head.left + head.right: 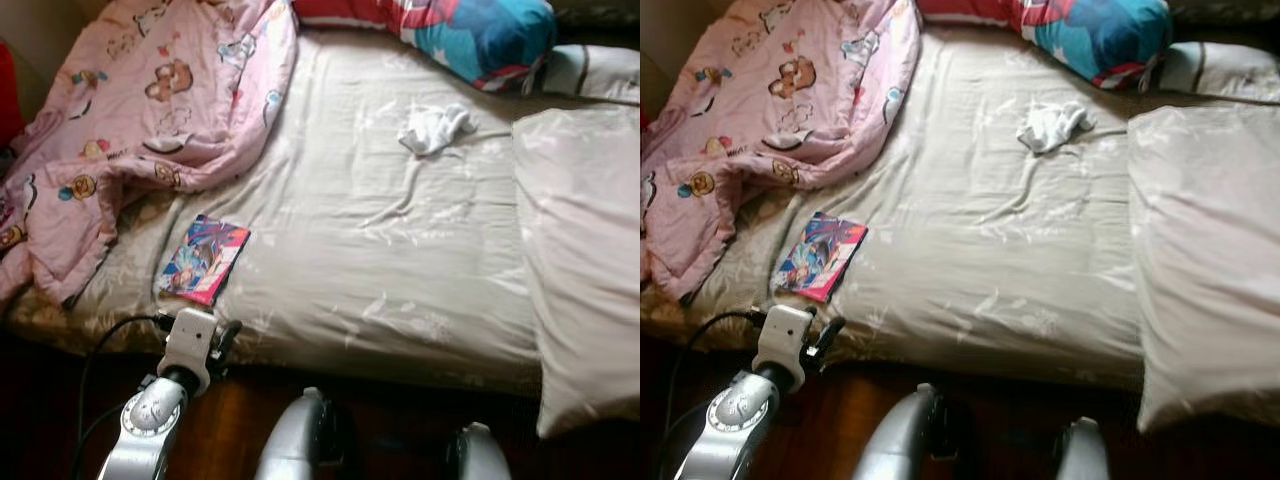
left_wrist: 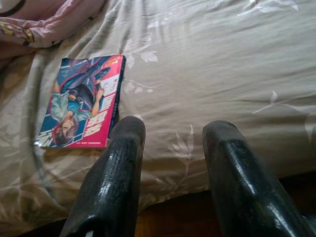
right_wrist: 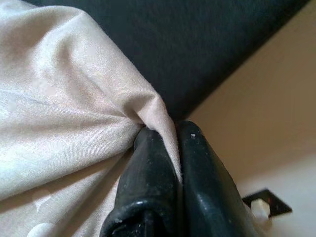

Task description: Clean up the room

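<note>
Bed, left to right: pink quilt [image 1: 150, 110] at left corner; comic book [image 1: 203, 258] near front edge, left tool [image 2: 173, 163] apart just short of it; right tool [image 3: 170, 168] clamped on beige sheet [image 3: 64, 123]. Next: move beige sheet with right tool.

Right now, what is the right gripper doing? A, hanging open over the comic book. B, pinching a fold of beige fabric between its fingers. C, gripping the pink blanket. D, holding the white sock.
B: in the right wrist view the right gripper has its two black fingers closed on a fold of beige fabric, which runs down between them.
</note>
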Robot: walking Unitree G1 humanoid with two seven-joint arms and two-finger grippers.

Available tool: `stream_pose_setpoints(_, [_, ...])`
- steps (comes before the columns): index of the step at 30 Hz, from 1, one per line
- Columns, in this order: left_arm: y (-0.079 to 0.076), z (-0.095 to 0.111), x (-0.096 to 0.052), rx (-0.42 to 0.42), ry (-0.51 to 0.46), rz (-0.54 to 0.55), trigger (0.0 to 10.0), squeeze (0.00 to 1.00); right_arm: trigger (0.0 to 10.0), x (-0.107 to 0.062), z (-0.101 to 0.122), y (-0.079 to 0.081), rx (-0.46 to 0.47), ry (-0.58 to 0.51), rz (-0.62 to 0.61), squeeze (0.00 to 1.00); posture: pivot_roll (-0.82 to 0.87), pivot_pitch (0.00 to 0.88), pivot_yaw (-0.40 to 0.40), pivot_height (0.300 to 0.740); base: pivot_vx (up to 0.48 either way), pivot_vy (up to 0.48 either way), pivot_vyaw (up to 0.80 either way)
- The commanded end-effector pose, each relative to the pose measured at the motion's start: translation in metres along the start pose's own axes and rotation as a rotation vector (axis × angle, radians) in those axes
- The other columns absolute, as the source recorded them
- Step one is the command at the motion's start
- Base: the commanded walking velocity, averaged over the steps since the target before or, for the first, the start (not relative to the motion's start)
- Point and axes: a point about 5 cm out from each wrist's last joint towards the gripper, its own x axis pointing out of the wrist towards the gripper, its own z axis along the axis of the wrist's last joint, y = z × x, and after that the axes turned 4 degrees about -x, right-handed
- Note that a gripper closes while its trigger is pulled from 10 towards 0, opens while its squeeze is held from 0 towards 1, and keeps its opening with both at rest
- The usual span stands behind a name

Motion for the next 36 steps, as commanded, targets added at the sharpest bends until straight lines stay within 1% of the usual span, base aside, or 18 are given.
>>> stream_pose_setpoints(1, [0.000, -0.011, -0.007, 0.000, 0.037, -0.003, 10.0, 0.00, 5.1, 0.005, 0.001, -0.016, 0.032, 0.012, -0.073, 0.00, -0.01, 0.268, 0.171, 0.662, 0.000, 0.000, 0.00])
stream_pose_setpoints(2, [-0.003, -0.011, -0.007, -0.001, 0.037, -0.019, 10.0, 0.00, 10.0, 0.001, -0.006, -0.009, 0.041, 0.021, -0.035, 0.00, -0.01, 0.267, 0.173, 0.662, 0.000, 0.000, 0.00])
stream_pose_setpoints(5, [-0.006, -0.010, -0.008, -0.005, 0.036, -0.035, 10.0, 0.00, 10.0, -0.008, -0.023, 0.003, 0.048, 0.062, -0.006, 0.00, 0.00, 0.267, 0.179, 0.662, 0.000, 0.000, 0.00])
stream_pose_setpoints(9, [-0.005, -0.010, -0.008, -0.003, 0.038, -0.035, 10.0, 0.00, 10.0, -0.011, -0.027, 0.008, 0.052, 0.070, 0.009, 0.00, 0.00, 0.268, 0.182, 0.662, 0.000, 0.000, 0.00])
stream_pose_setpoints(10, [-0.004, -0.011, -0.008, -0.003, 0.038, -0.033, 10.0, 0.00, 10.0, -0.012, -0.027, 0.009, 0.058, 0.071, 0.008, 0.92, 0.00, 0.268, 0.182, 0.662, 0.000, 0.000, 0.00])
stream_pose_setpoints(11, [-0.003, -0.011, -0.008, -0.003, 0.039, -0.032, 10.0, 0.00, 10.0, -0.012, -0.027, 0.009, 0.062, 0.070, 0.007, 1.00, 0.00, 0.268, 0.181, 0.662, 0.000, 0.000, 0.00])
stream_pose_setpoints(18, [-0.005, -0.011, -0.006, -0.011, 0.038, -0.035, 10.0, 0.00, 10.0, -0.014, -0.016, 0.019, 0.080, 0.003, 0.049, 1.00, -0.01, 0.264, 0.178, 0.662, 0.000, 0.000, 0.00])
stream_pose_setpoints(19, [-0.006, -0.011, -0.006, -0.012, 0.039, -0.036, 10.0, 0.00, 10.0, -0.015, -0.015, 0.023, 0.079, -0.010, 0.068, 0.89, -0.01, 0.264, 0.178, 0.662, 0.000, 0.000, 0.00])
stream_pose_setpoints(20, [-0.006, -0.011, -0.005, -0.014, 0.040, -0.037, 10.0, 0.00, 10.0, -0.017, -0.014, 0.027, 0.079, -0.021, 0.093, 0.70, -0.02, 0.263, 0.178, 0.662, 0.000, 0.000, 0.00])
stream_pose_setpoints(21, [-0.007, -0.012, -0.005, -0.015, 0.043, -0.039, 10.0, 0.00, 10.0, -0.026, -0.015, 0.045, 0.058, -0.055, 0.189, 0.00, -0.02, 0.260, 0.175, 0.662, 0.000, 0.000, 0.00])
stream_pose_setpoints(23, [-0.008, -0.013, -0.005, -0.016, 0.044, -0.040, 10.0, 0.00, 10.0, -0.032, -0.016, 0.055, 0.040, -0.075, 0.243, 0.00, -0.02, 0.260, 0.175, 0.662, 0.000, 0.000, 0.00])
stream_pose_setpoints(27, [-0.007, -0.013, -0.002, -0.027, 0.044, -0.031, 10.0, 0.00, 10.0, -0.065, -0.024, 0.097, 0.014, -0.142, 0.480, 0.00, -0.02, 0.252, 0.170, 0.662, 0.000, 0.000, 0.00])
stream_pose_setpoints(28, [-0.006, -0.012, 0.000, -0.037, 0.040, -0.022, 10.0, 0.00, 10.0, -0.089, -0.029, 0.120, -0.001, -0.181, 0.614, 0.00, -0.02, 0.250, 0.168, 0.662, 0.000, 0.000, 0.00])
stream_pose_setpoints(30, [-0.006, -0.012, 0.000, -0.040, 0.039, -0.019, 10.0, 0.00, 10.0, -0.097, -0.030, 0.126, -0.006, -0.195, 0.653, 0.00, -0.02, 0.247, 0.167, 0.662, 0.000, 0.000, 0.00])
stream_pose_setpoints(31, [-0.005, -0.010, 0.003, -0.057, 0.030, -0.006, 10.0, 0.00, 10.0, -0.120, -0.037, 0.143, -0.002, -0.211, 0.766, 0.00, -0.03, 0.244, 0.164, 0.662, 0.000, 0.000, 0.00])
stream_pose_setpoints(32, [-0.005, -0.009, 0.005, -0.072, 0.025, 0.002, 10.0, 0.00, 10.0, -0.133, -0.043, 0.150, 0.019, -0.203, 0.815, 0.00, -0.03, 0.241, 0.162, 0.662, 0.000, 0.000, 0.00])
stream_pose_setpoints(35, [-0.005, -0.007, 0.009, -0.098, 0.019, 0.015, 10.0, 0.00, 10.0, -0.158, -0.052, 0.162, 0.054, -0.190, 0.905, 0.00, -0.03, 0.234, 0.156, 0.662, 0.000, 0.000, 0.00])
stream_pose_setpoints(36, [-0.006, -0.007, 0.011, -0.100, 0.016, 0.015, 10.0, 0.00, 10.0, -0.172, -0.057, 0.168, 0.056, -0.191, 0.962, 0.00, -0.03, 0.231, 0.153, 0.662, 0.000, 0.000, 0.00])
